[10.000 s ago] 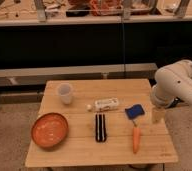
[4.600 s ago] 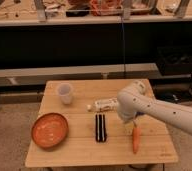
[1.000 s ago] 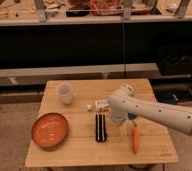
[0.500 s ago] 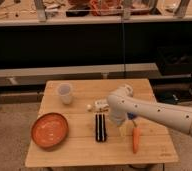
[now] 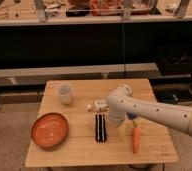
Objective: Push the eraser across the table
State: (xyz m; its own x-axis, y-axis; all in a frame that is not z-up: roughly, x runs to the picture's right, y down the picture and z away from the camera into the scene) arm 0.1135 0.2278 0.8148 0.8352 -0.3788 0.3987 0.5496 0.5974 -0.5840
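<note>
One gripper [image 5: 120, 131], fingers spread wide, has edged closer to the eraser [image 5: 100, 127] on the table [image 5: 79, 150].

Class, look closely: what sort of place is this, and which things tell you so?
Probably a robotics lab: a robot gripper beside the eraser on a small wooden table, cluttered workbench behind.

Tool [image 5: 120, 131] now down just right of eraser [image 5: 100, 127].

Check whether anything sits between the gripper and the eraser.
Nothing visible does. The gripper hangs just right of the eraser, with only bare table between them. The carrot lies on the gripper's far side.
</note>
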